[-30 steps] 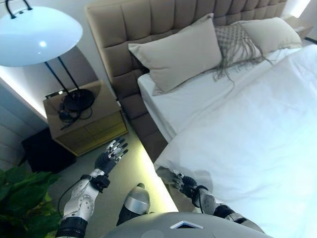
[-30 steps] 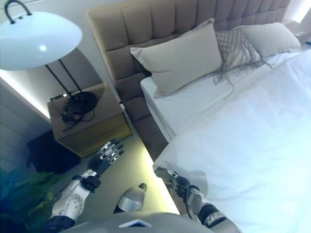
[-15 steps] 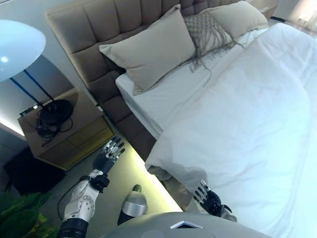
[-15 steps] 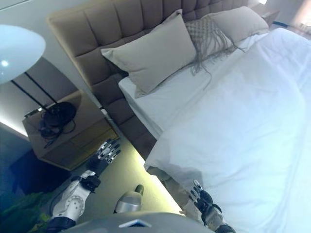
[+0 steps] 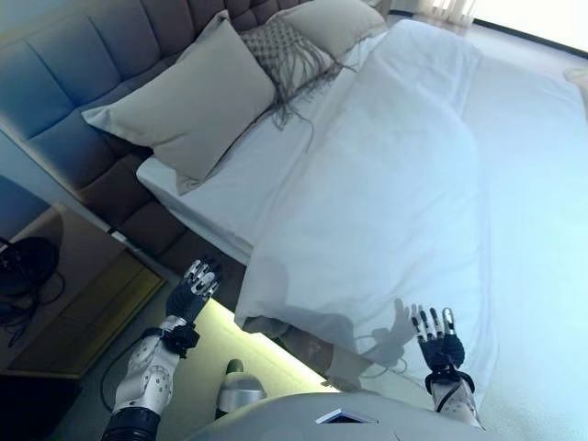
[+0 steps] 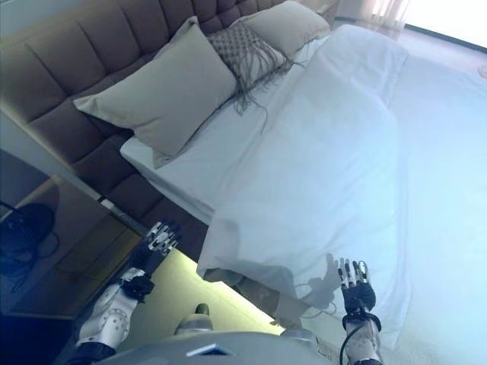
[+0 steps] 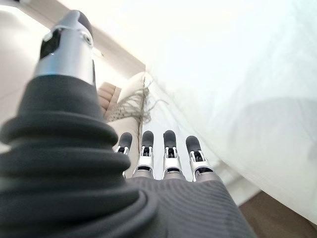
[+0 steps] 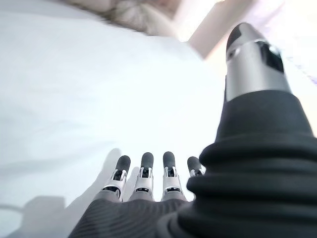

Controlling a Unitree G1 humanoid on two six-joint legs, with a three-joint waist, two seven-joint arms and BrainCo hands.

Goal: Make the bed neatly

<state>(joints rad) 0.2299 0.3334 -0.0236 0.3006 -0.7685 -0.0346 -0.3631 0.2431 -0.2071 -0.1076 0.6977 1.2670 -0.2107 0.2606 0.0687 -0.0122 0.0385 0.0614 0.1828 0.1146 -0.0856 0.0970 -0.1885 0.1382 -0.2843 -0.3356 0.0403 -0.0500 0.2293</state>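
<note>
Since the earlier frame: right hand (image 5: 439, 342) raised from the near edge of the white duvet (image 5: 404, 184) and now held over the duvet's near corner, fingers (image 8: 143, 174) straight and apart, holding nothing; whole view has swung along the bed, so that shift is the camera's. Left hand (image 5: 191, 287) beside the bed frame above the lit floor strip, fingers (image 7: 168, 150) straight and spread, empty. Duvet: spread over most of the mattress, near edge hanging over the side, top edge lying well short of the pillows. Sheet (image 5: 216, 188): bare white band between duvet and pillows. Large beige pillow (image 5: 188, 101): leaning against the padded headboard (image 6: 61, 68). Fringed knit cushion (image 5: 287, 57): between that pillow and a second beige pillow (image 5: 333, 20). Nightstand (image 5: 64, 294): beside the headboard, on the left hand's side
</note>
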